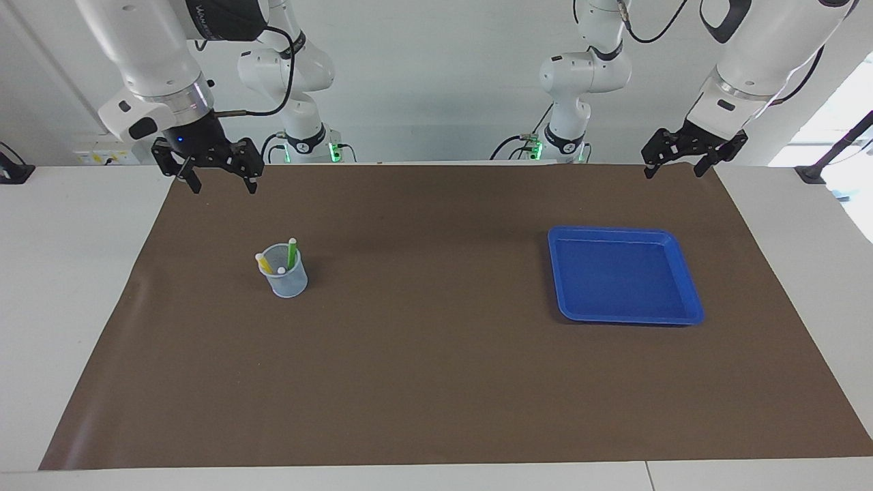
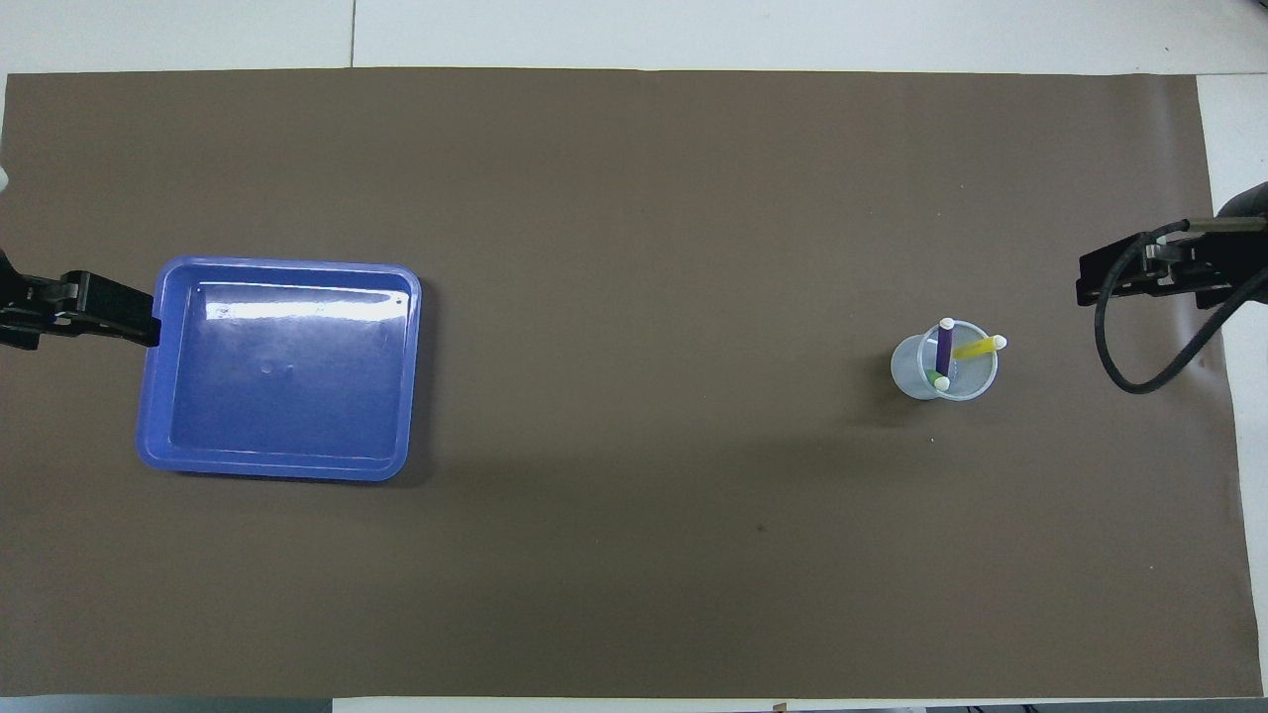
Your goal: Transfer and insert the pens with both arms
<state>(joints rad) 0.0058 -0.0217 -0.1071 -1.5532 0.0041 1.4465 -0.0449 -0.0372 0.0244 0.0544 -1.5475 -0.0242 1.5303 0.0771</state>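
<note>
Overhead view, speaker one: Where are the grippers?

Speaker two: The right gripper point(image 1: 222, 179) hangs released, fingers spread, near the cup point(image 1: 284, 271). The left gripper point(image 1: 676, 167) hangs released near the blue tray point(image 1: 689, 283).

Speaker one: And the pens?

Speaker two: The purple pen point(image 2: 944, 347), green pen point(image 1: 292, 254) and yellow pen point(image 1: 263, 263) stand in the cup.

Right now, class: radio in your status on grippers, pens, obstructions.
Left gripper and right gripper open, raised, empty. All three pens in the cup; blue tray holds none. Nothing obstructing.
</note>
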